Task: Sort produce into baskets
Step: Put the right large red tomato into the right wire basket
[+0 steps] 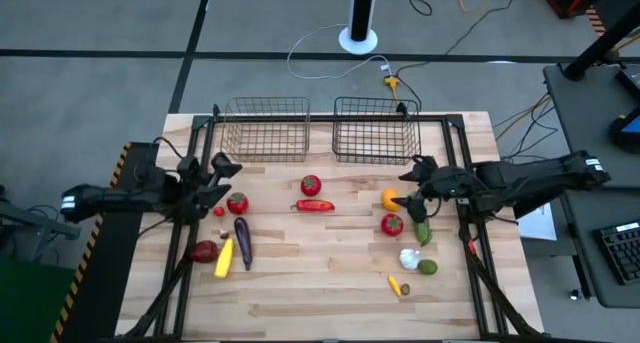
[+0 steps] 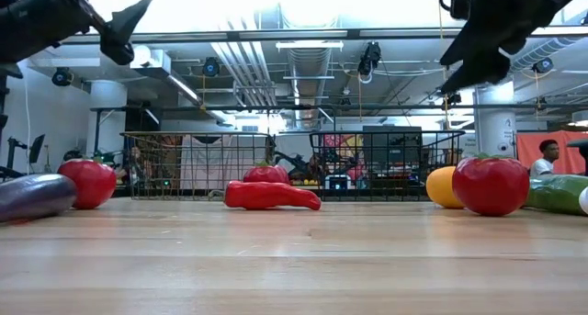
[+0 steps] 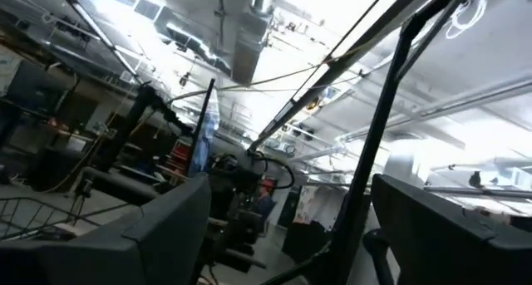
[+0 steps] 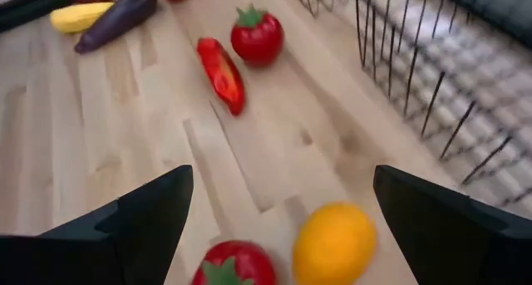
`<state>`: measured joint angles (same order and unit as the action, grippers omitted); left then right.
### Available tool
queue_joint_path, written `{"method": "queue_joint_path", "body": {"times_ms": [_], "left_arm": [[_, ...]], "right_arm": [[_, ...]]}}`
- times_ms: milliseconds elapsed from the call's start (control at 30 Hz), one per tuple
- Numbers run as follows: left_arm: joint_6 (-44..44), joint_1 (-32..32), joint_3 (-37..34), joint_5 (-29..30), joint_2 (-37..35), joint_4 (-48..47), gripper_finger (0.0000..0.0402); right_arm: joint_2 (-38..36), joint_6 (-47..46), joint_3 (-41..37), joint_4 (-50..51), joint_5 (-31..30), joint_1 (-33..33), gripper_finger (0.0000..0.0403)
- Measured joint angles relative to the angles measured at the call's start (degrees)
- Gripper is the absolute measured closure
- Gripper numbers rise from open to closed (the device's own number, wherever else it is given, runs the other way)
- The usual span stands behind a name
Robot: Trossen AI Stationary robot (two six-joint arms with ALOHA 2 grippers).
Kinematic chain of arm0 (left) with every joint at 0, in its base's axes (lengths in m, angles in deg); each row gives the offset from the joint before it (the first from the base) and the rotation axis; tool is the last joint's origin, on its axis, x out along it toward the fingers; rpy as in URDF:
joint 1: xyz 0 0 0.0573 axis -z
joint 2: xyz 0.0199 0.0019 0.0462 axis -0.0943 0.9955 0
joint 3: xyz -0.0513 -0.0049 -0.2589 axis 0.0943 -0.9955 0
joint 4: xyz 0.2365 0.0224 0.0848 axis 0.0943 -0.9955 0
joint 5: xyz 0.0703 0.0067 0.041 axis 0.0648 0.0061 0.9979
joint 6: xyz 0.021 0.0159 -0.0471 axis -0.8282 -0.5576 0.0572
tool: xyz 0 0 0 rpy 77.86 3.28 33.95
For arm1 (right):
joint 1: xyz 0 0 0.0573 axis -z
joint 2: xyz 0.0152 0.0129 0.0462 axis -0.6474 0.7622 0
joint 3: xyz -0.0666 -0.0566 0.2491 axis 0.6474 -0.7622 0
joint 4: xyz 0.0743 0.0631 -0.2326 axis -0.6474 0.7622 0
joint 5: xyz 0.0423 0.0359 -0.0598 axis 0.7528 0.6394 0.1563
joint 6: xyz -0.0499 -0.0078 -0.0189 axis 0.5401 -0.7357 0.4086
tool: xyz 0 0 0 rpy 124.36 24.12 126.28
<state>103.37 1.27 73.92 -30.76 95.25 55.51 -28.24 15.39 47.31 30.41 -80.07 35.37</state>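
Left gripper [image 1: 222, 169] hangs above the table's [image 1: 320, 283] left edge w/ jaws spread wide, nothing in them; it's just beside a tomato [image 1: 237, 203]. Its wrist cam looks up at the ceiling, so no help for aiming there. Below it sit a small red piece [image 1: 219, 211], a dark red piece [image 1: 204, 250], corn [image 1: 223, 257] & eggplant [image 1: 242, 241], the last two side by side, about touching.

Back-centre: copper basket [image 1: 265, 141] on the left, grey basket [image 1: 376, 140] on the right, both w/ nothing in them as far as I can see. All produce is on the wood, so sorting hasn't started. In front of them, mid-table: another tomato [image 1: 311, 185] & a red pepper [image 1: 314, 206].

Right gripper [image 1: 416, 186] hovers off the surface, jaws fully apart & empty, right by the orange [image 1: 390, 198] & a third tomato [image 1: 391, 224]. Nearby: cucumber [image 1: 423, 233], garlic [image 1: 409, 258], a green piece [image 1: 428, 267], a small yellow piece [image 1: 394, 284].

Risks, as I judge them:
- Orange & tomato sit close together, so open jaws dropping on one could knock the other & send it rolling.
- Round pieces may squirt out if pinched off-centre.
- Corn/eggplant pair: could catch both, or nudge one away.
- The basket walls stand tall, so a low carry could clip the rim & drop the piece outside.
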Motion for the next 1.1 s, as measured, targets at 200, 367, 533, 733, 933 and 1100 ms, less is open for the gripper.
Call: {"method": "queue_joint_path", "body": {"times_ms": [200,367,533,733,933,1100], "left_arm": [[-4.1,0.0,5.3,-0.5,8.1,-5.8,0.0088],[-13.5,0.0,15.2,0.6,13.5,-26.7,0.0088],[-20.1,0.0,22.1,3.2,19.2,-38.0,0.0088],[-21.1,0.0,25.0,3.2,23.4,-38.9,0.0088],[-11.9,0.1,25.5,3.1,26.4,-38.5,0.0088],[-9.8,0.3,25.5,3.1,28.7,-36.5,0.0088]], "right_arm": [[4.3,-4.0,1.3,-0.1,2.9,-1.8,0.0037],[10.9,-1.6,6.0,2.2,3.0,-6.6,0.0037],[19.2,-3.1,14.7,14.9,2.6,-10.4,0.0037],[29.7,-6.6,22.8,31.9,2.5,-13.0,0.0037],[34.8,-5.9,25.2,32.3,1.2,-15.2,0.0037],[35.1,-8.5,22.6,31.1,0.8,-15.6,0.0037]]}}
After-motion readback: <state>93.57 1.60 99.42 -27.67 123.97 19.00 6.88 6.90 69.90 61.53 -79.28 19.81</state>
